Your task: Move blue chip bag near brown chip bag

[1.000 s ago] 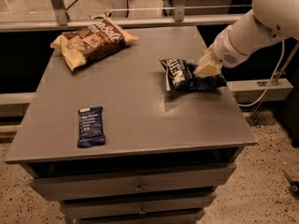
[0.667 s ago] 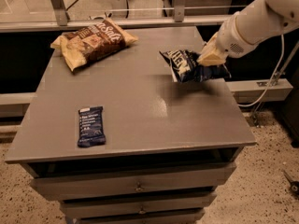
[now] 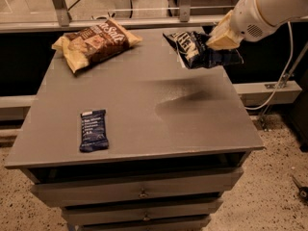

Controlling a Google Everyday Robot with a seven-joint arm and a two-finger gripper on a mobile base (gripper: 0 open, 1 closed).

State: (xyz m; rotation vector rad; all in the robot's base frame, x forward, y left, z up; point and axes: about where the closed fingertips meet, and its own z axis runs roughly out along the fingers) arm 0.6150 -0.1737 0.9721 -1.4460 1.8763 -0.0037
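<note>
The blue chip bag, dark navy with white lettering, hangs in the air above the table's far right part, held by my gripper. The gripper comes in from the upper right on a white arm and is shut on the bag's right side. The bag casts a shadow on the tabletop below it. The brown chip bag, dark brown with white "Salt" lettering and tan ends, lies flat at the table's far left corner, well left of the held bag.
A small flat dark-blue bar wrapper lies near the front left of the grey table. Drawers sit below the top. A rail and glass wall run behind the table. A cable hangs at the right.
My gripper has lifted the blue chip bag off the tabletop and raised it almost straight up. The brown bag and bar wrapper have not moved.
</note>
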